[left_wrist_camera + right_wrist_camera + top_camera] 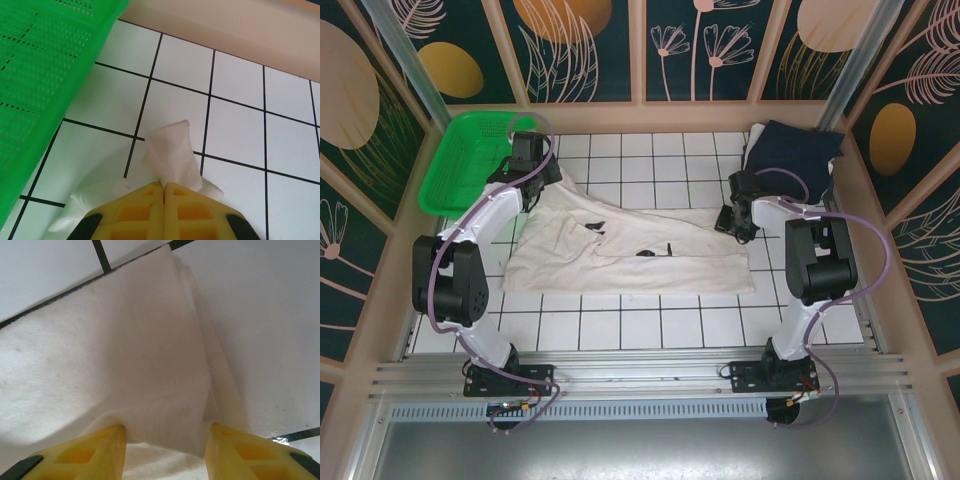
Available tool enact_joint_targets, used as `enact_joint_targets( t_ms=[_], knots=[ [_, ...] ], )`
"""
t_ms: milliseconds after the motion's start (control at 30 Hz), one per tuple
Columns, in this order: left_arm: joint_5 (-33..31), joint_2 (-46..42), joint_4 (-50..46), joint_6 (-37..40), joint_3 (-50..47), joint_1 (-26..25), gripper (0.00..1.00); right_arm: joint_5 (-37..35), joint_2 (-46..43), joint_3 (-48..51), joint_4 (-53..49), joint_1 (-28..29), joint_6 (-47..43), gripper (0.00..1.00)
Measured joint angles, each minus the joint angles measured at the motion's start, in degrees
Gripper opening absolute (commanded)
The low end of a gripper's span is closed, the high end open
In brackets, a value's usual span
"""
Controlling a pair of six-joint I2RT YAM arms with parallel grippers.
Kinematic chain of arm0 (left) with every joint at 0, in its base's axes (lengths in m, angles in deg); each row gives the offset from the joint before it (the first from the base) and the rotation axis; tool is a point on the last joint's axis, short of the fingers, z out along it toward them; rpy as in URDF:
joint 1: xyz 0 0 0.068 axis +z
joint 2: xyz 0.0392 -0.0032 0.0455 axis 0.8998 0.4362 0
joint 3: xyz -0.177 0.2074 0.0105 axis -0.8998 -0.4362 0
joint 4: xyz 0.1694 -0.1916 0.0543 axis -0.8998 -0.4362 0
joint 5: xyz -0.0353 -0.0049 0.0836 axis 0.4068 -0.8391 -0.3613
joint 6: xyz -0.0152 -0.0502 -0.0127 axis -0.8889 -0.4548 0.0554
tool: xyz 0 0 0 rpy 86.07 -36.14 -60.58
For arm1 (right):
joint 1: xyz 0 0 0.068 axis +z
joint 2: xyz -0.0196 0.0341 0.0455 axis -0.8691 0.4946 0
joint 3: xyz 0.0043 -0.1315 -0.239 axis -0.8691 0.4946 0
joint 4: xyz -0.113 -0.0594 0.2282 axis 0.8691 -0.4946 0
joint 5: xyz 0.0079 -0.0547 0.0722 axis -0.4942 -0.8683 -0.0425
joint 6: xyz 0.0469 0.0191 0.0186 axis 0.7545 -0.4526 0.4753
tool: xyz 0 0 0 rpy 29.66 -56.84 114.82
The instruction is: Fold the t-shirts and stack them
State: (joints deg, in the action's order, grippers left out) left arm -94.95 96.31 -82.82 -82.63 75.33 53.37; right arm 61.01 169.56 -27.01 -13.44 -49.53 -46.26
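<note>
Since the left pincer (164, 186) is clamped on a corner of the cream t-shirt (620, 245), spread across the middle of the counter (650, 325) in the top view, and the right pincer (167, 435) stands parted around the edge at centre right, a pull from the left alone could drag the cloth and skew the fold.

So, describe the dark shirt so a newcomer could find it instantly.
Start at the white tiled table and go to its far right corner. The navy shirt lies there in a compact pile. It is dark, whereas the cream shirt is spread mid-table.
</note>
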Motion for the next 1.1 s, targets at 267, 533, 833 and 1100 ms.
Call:
enact_joint_targets(
  t_ms=[267,533,833,1100],
  knots=[
    [0.00,-0.20,0.00,0.17,0.00,0.00,0.00,-1.49,0.26,0.00,-0.04,0.00,0.04,0.13],
    [-0.04,-1.29,0.00,0.13,-0.61,0.00,0.00,-2.73,-1.09,-0.59,-1.79,0.02,-0.22,0.00],
    [-0.85,-2.08,-0.02,0.15,-0.96,0.00,0.00,-3.56,-2.25,-3.61,-4.00,0.04,-1.09,0.00],
    [-0.42,-1.79,-1.46,0.20,4.76,0.00,0.00,-3.96,-1.68,-13.90,-8.28,-1.31,-3.65,0.00]
  ],
)
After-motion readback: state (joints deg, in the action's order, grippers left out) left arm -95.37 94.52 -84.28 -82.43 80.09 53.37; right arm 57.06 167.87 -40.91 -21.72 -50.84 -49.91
